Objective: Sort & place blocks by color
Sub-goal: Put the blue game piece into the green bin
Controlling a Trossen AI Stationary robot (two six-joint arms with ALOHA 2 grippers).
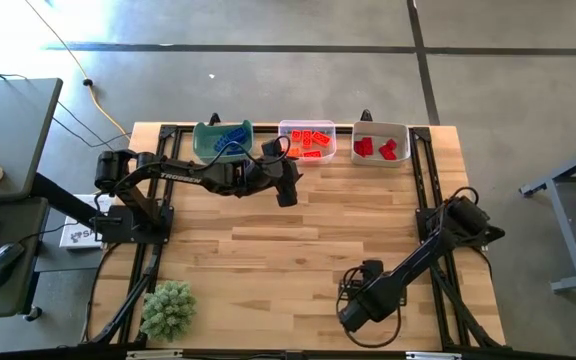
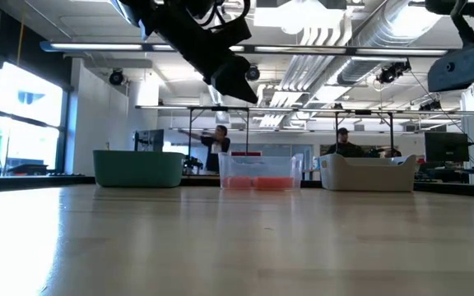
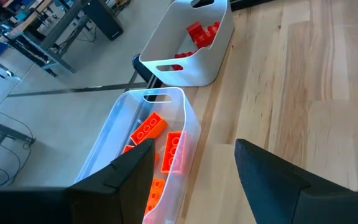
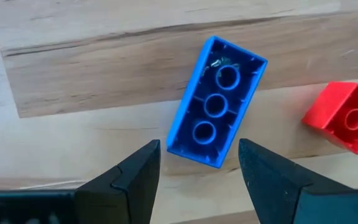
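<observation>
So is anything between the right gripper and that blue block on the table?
Nothing visible. The open right gripper hangs right over the blue block, with only bare wood around it; a red block lies off to one side.

Light wooden table (image 1: pixel 268 250) with plank top. Along far edge sit three bins in a row: teal bin (image 1: pixel 223 142) with blue blocks, clear bin (image 1: pixel 308 140) with orange blocks, white bin (image 1: pixel 381 145) with red blocks. Fuzzy green plant-like clump (image 1: pixel 168 308) sits on the near left corner. Right wrist view shows a blue block (image 4: pixel 216 102) lying hollow side up on the wood, with a red block (image 4: pixel 340 117) just beside it, not touching. Middle of the table is bare wood.
</observation>
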